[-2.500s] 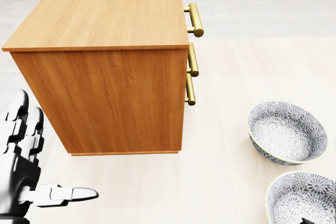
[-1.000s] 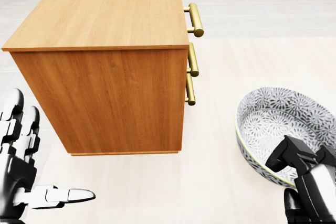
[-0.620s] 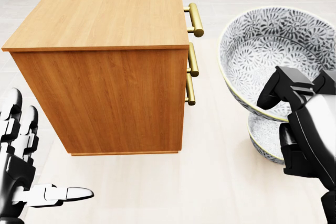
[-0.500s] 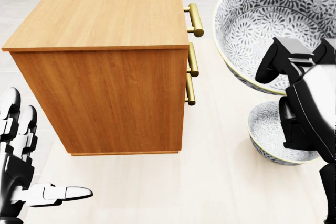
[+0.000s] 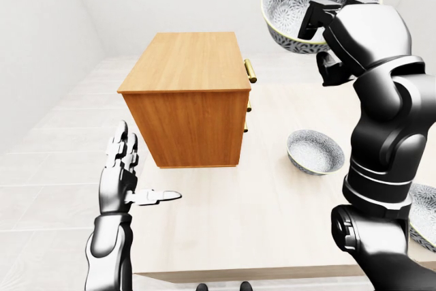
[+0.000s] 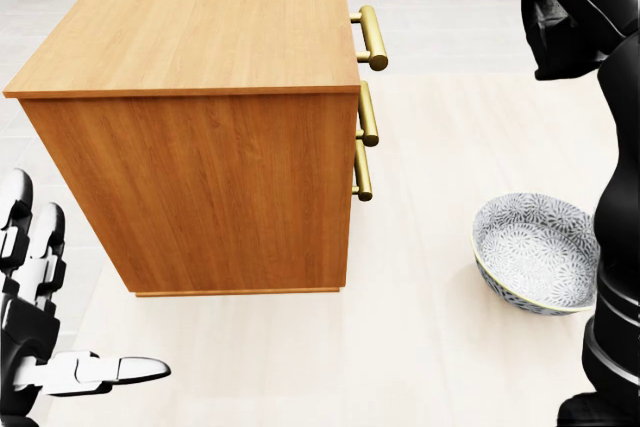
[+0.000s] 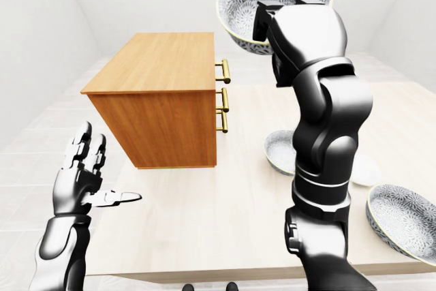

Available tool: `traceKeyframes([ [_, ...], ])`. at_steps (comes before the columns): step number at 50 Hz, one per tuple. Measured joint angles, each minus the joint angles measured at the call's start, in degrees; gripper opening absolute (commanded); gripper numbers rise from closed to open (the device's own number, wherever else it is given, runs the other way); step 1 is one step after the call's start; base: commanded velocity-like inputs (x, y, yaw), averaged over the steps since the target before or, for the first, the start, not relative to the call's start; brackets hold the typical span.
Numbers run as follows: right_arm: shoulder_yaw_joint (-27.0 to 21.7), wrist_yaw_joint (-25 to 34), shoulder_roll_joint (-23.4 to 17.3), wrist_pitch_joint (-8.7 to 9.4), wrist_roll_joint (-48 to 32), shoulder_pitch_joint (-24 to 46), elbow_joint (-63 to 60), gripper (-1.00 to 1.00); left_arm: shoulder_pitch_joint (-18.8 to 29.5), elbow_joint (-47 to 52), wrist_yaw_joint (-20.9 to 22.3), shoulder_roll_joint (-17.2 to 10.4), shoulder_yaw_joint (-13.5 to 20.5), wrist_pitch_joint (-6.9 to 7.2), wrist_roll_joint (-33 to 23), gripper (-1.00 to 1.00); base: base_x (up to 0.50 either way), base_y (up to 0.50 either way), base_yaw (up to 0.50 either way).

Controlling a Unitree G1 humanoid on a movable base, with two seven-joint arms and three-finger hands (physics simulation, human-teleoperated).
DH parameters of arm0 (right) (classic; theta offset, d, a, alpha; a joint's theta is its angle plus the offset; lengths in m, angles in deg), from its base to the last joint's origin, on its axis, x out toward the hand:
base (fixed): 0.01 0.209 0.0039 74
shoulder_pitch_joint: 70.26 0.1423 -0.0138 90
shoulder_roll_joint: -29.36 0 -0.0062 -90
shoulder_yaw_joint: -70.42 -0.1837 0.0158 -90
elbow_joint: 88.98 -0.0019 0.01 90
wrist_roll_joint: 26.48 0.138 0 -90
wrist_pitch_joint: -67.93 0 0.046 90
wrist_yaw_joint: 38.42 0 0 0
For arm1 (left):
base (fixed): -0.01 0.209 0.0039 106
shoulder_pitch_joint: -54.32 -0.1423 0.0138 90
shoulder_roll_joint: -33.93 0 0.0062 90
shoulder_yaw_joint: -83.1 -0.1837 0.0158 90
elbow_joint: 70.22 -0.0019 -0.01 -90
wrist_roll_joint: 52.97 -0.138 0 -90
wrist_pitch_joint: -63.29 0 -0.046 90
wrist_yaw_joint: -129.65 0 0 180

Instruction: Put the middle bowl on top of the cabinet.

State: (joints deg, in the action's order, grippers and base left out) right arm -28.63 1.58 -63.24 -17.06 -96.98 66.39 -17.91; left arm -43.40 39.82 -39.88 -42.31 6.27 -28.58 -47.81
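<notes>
Task item: I have the middle bowl (image 5: pixel 294 1) in the air, tilted so its patterned inside faces the cameras. It sits higher than the cabinet (image 5: pixel 187 63) top and to the right of it in the left-eye view, not yet over the wood.
Reason for height: in my judgement the bowl is carried this high so that its base clears the cabinet's top edge and the brass handles (image 6: pixel 372 37) on the way across.
Right hand (image 5: pixel 325 28): pinching the bowl's near rim, dark fingers hooked over the lip. How far the digits wrap under the bowl I cannot tell.
Left hand (image 5: pixel 121 178): spread flat, fingers up and thumb out sideways. It holds and touches nothing, low at the left of the view beside the cabinet.
Other items: a second bowl (image 5: pixel 315 152) rests on the table (image 5: pixel 259 216) below the raised arm; a third bowl (image 7: pixel 402 219) lies near the table's right edge.
Cabinet top: bare wood, ready to receive.
</notes>
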Motion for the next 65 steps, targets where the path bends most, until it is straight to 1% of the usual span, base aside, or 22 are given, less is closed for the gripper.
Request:
traceKeyframes([
  [6,0.67,-0.27,-2.1,0.0,2.93,8.61,10.89,-1.0,-0.26,0.03,0.27,0.03,0.24,-0.15,0.25,1.0,0.0,0.0,0.0],
  [10,1.1,-2.14,-2.68,0.0,5.67,14.4,19.6,-1.0,-0.44,0.2,0.42,0.08,0.34,-0.16,0.37,1.0,0.0,0.0,0.0],
  [20,1.84,-10.66,-2.64,0.0,14.97,27.51,42.78,-1.0,-0.82,0.48,0.67,0.22,0.49,-0.33,0.35,1.0,0.0,0.0,0.0],
  [28,2.5,-16.79,-1.66,0.0,22.87,35.37,57.15,-1.0,-0.95,0.65,0.79,0.37,0.3,-0.46,0.1,1.0,0.0,0.0,0.0],
  [37,4.07,-21.68,0.99,0.0,29.8,40.8,67.19,-1.0,-0.97,0.28,0.93,0.37,0.4,-0.81,0.09,1.0,0.0,0.0,0.0],
  [46,6.03,-25.53,3.9,0.0,34.26,43.43,74.46,-1.0,-1.23,0.25,1.12,0.35,0.76,-1.12,0.33,1.0,0.0,0.0,0.0],
  [55,8.01,-27.86,6.21,0.0,35.82,45.22,79.73,-1.0,-1.62,0.31,1.4,0.38,1.17,-1.52,0.6,1.0,0.0,0.0,0.0],
  [65,9.92,-29.55,8.43,0.0,35.19,46.8,84.34,-1.0,-1.91,0.37,1.7,0.35,1.83,-1.87,0.87,1.0,0.0,0.0,0.0],
])
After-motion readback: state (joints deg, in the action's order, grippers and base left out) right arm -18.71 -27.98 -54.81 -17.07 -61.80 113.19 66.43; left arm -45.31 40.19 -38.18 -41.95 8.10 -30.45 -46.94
